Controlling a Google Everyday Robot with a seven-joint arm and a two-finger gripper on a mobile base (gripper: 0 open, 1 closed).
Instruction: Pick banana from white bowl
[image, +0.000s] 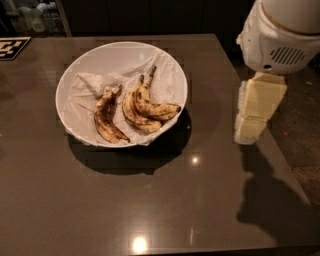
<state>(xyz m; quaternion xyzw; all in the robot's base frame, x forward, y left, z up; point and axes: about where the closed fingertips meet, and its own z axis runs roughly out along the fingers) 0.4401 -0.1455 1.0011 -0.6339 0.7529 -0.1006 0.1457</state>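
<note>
Camera view of a dark table (150, 210) bearing a white bowl (116, 54) at upper centre-left. The bowl is lined with crumpled paper (88, 83), and three bananas lie on that lining. The banana (154, 108) of the task is the rightmost of the three: its long thin stem points toward the far rim, its spotted yellow body curves down and to the right, and its dark end lies near the bowl's right wall. It rests touching a second banana (134, 115), yellower and shorter in the stem, just to its left. A mottled banana (107, 121), mostly brown, lies apart from the pair toward the left of the bowl. The gripper (251, 126), cream in colour, hangs below the white arm housing (280, 40) at the right edge of the table, well apart from the bowl and touching none of the fruit; whether it is released or clenched cannot be told, and it grasps nothing visible. A black-and-white marker (12, 47) lies at the far left corner of the table.
</note>
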